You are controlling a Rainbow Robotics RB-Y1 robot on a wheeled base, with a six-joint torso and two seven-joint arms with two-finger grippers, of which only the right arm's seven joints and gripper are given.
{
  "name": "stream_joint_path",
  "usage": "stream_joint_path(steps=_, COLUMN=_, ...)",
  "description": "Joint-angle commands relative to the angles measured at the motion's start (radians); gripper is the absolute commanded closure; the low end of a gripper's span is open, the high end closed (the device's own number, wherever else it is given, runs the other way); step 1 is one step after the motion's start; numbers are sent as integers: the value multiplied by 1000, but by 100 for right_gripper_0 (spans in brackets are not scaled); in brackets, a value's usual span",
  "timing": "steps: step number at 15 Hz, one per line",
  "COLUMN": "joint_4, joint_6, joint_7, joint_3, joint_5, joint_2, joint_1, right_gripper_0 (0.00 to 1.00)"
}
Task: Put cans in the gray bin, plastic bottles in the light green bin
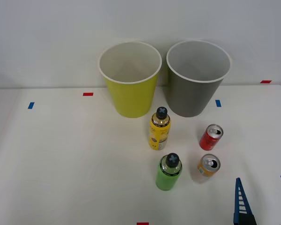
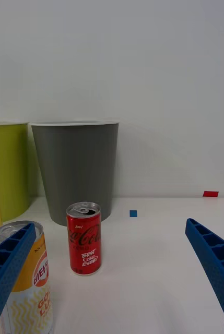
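Standing upright near our spread-jawed right gripper [image 2: 112, 282], we see a small red aluminium can [image 2: 84, 238] and an orange can [image 1: 208, 166], silver-topped.

The light green bin [image 1: 131, 96] was yellow-green with a white rim and inside; the gray bin [image 1: 193, 96] was dark gray, white-rimmed; the red can [image 1: 210, 137] bore white lettering; the orange can [image 1: 208, 166] had a silver top; both bottles, yellow [image 1: 159, 132] and bright green [image 1: 168, 174], wore black caps; the fingers [image 2: 215, 261] were ribbed blue.
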Motion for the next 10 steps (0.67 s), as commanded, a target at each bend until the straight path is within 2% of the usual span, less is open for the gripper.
stream_joint_path(steps=1, joint_4=0, joint_6=0, joint_7=0, joint_3=0, joint_5=0, joint_2=0, joint_1=0, right_gripper_0=0)
stream_joint_path(steps=8, joint_4=0, joint_6=0, joint_7=0, joint_3=0, joint_5=0, joint_2=0, joint_1=0, right_gripper_0=0)
stream_joint_path(steps=10, joint_4=48, joint_6=18, joint_7=2, joint_3=6, joint_5=-18, joint_2=6, joint_1=-18, right_gripper_0=0)
